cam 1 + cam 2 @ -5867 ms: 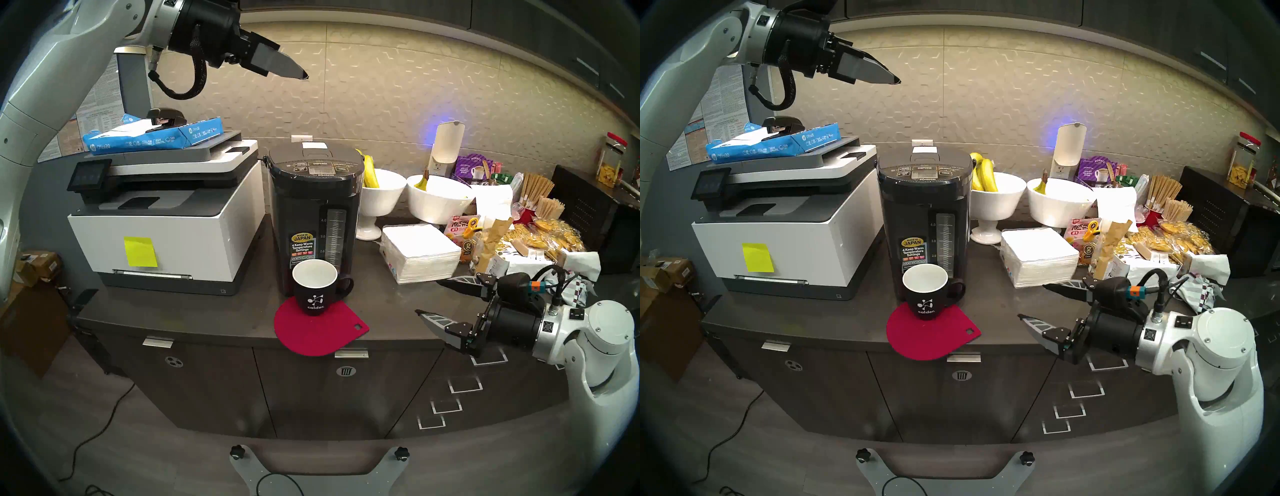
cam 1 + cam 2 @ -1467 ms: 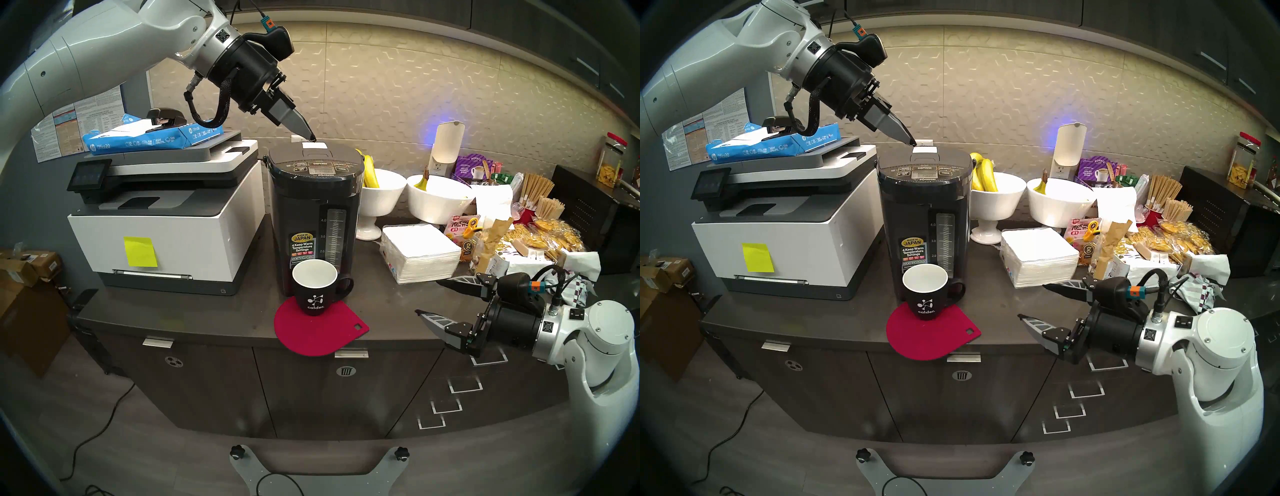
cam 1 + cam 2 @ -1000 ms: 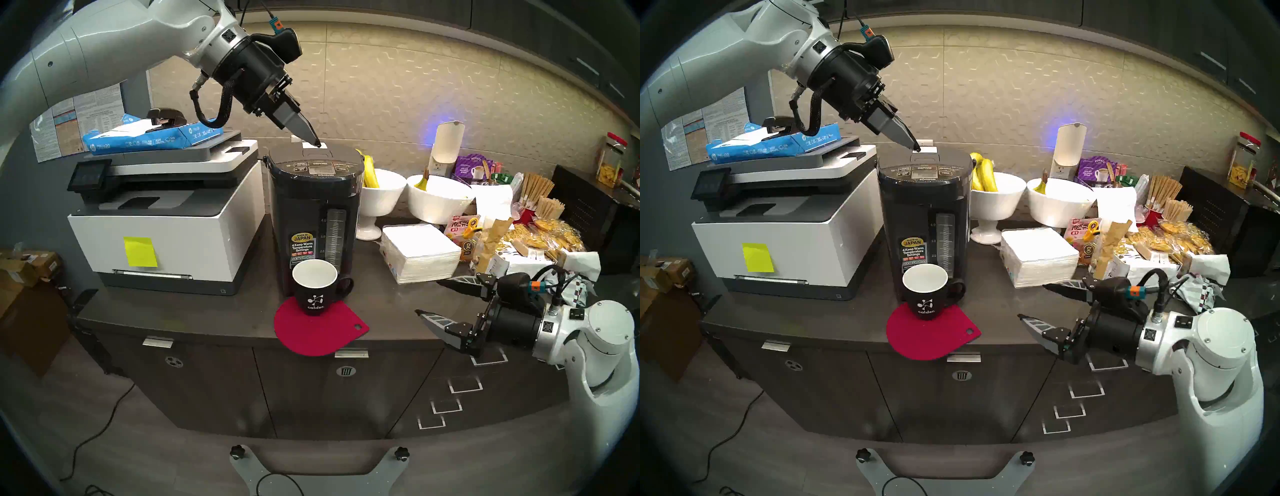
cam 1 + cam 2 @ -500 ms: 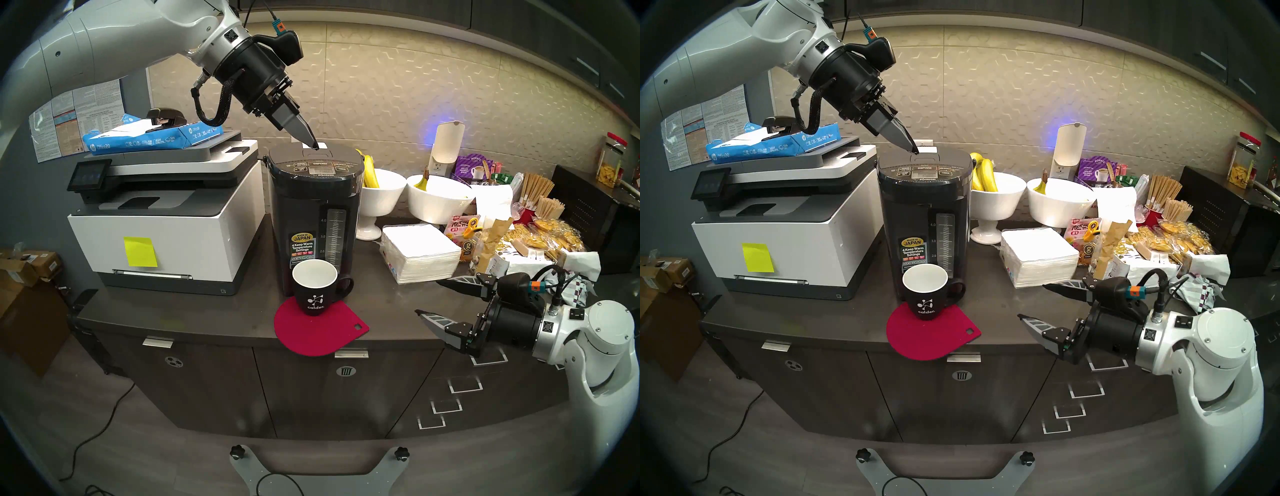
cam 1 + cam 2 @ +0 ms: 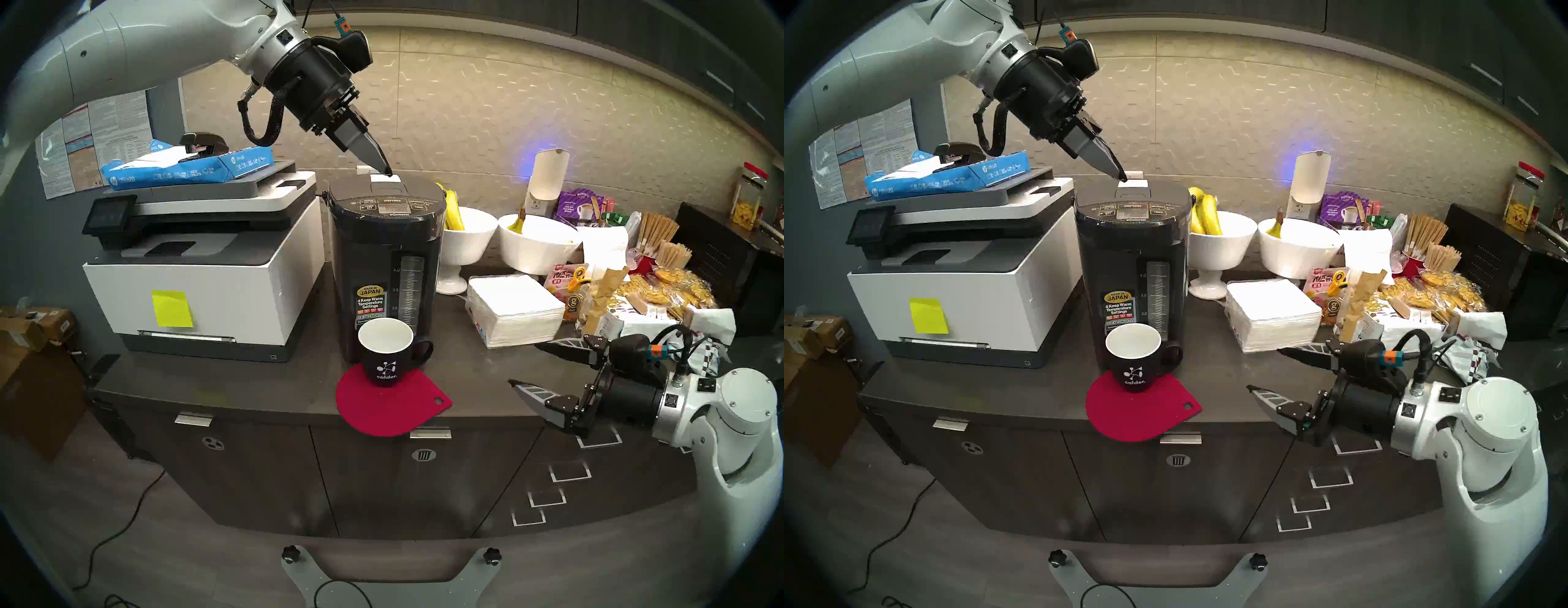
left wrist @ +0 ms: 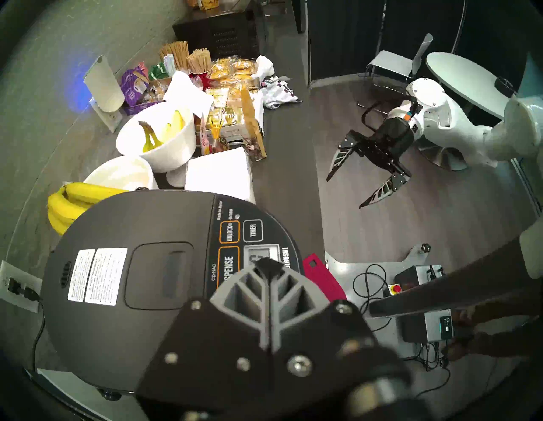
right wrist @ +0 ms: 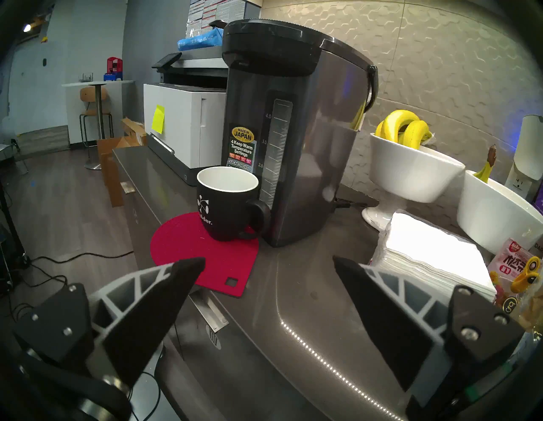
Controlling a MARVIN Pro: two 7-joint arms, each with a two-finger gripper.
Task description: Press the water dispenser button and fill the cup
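Observation:
The dark grey water dispenser [image 5: 386, 263] stands mid-counter. Its DISPENSE button [image 5: 392, 200] sits on the front panel of the lid, and my fingers half cover it in the left wrist view [image 6: 229, 266]. The black cup [image 5: 385, 356] stands upright on a red mat [image 5: 394, 407], against the dispenser's front, with its white inside showing. My left gripper [image 5: 387, 173] is shut and empty. It points down and hovers above the front panel of the lid, near the DISPENSE button. My right gripper [image 5: 524, 364] is open and empty, low at the counter's right front.
A white-and-grey printer [image 5: 203, 271] stands close to the dispenser's left. White bowls with bananas [image 5: 466, 237], a napkin stack [image 5: 513, 310] and snack packets [image 5: 649, 297] crowd the right. The red mat overhangs the counter's front edge.
The left gripper came down from high on the left to the dispenser's lid. In the last half second its tip rose slightly. The right arm and the cup have not moved.

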